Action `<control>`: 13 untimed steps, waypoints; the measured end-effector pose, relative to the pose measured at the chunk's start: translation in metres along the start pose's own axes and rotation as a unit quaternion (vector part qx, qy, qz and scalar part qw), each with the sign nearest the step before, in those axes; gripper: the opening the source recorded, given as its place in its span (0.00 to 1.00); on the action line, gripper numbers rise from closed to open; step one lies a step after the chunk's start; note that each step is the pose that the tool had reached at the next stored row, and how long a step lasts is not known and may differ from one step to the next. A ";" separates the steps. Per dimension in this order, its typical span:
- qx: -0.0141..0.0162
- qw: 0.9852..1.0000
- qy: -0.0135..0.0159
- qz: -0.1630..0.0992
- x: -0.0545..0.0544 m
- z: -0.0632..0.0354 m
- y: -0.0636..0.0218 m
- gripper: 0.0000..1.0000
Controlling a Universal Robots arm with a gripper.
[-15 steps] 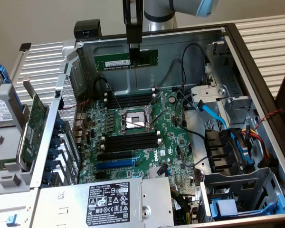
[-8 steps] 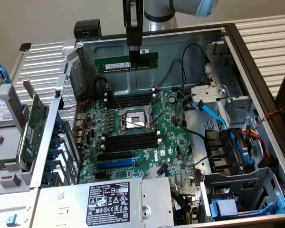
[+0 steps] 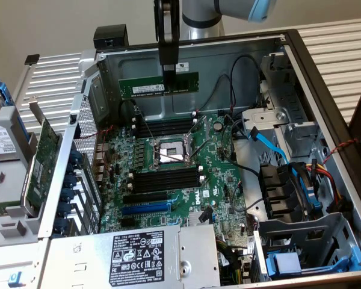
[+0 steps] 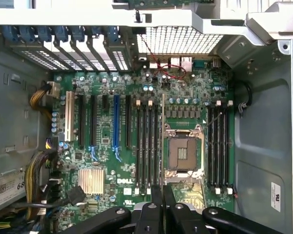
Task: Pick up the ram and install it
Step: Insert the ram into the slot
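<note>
Well above the motherboard point(image 3: 219, 180), the pincer point(image 3: 168, 77) is clamped on the ram point(image 3: 183, 82), which could tilt in that narrow grip and jam crooked against the memory slots point(image 3: 165, 128).

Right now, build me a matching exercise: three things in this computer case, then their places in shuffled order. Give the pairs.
1. long thin green ram stick
2. square silver metal processor socket
3. flat blue plastic cable

a. between two banks of black memory slots
b. gripped in the black claw, above the green motherboard
c. beside the grey metal drive cage, exterior view's right

Pairs: 1-b; 2-a; 3-c.
</note>
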State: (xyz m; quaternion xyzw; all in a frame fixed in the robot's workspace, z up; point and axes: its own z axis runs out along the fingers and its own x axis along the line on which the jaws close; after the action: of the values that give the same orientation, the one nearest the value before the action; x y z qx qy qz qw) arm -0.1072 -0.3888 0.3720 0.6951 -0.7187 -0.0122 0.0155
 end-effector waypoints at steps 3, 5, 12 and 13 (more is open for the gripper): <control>0.000 1.000 0.000 0.000 0.000 0.0056 0.0001 0.13; 0.000 1.000 0.000 0.000 0.000 0.0090 0.0002 0.13; -0.001 1.000 0.000 0.000 0.000 0.0168 0.0009 0.13; -0.001 1.000 0.000 0.000 0.001 0.0173 0.0009 0.13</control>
State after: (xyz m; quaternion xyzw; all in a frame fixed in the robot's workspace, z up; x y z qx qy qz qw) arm -0.1088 -0.3897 0.3547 0.6950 -0.7187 -0.0126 0.0160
